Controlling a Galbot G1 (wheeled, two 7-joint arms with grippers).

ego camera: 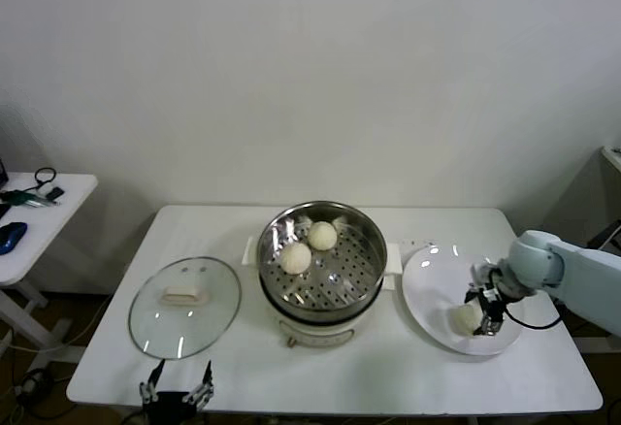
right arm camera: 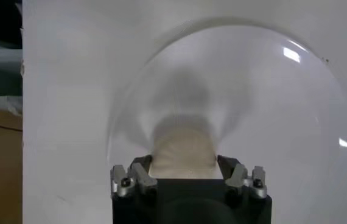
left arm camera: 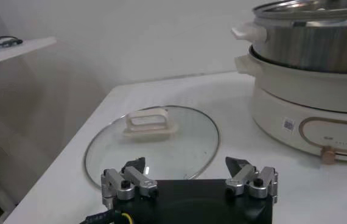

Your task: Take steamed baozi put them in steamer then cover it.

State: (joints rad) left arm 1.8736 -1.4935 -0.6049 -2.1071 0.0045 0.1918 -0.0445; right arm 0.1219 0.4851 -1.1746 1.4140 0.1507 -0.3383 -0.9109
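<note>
The steamer (ego camera: 371, 281) stands mid-table with two steamed baozi (ego camera: 295, 257) (ego camera: 322, 236) on its perforated tray. A third baozi (ego camera: 467, 317) lies on the white plate (ego camera: 432, 279) at the right. My right gripper (ego camera: 482, 316) is down on the plate with its fingers still open on both sides of that baozi (right arm camera: 182, 152), just closing on it. The glass cover (ego camera: 209, 318) lies flat on the table left of the steamer, handle up. My left gripper (ego camera: 177, 386) is open and empty at the table's front edge, just before the cover (left arm camera: 161, 146). A fourth baozi is not in view.
The steamer's steel pot (left arm camera: 313, 55) sits in its cream base (left arm camera: 307, 115), to the side of my left gripper (left arm camera: 189, 170). A small side table (ego camera: 39, 221) with cables stands at the far left. The plate (right arm camera: 252, 91) lies close to the table's right edge.
</note>
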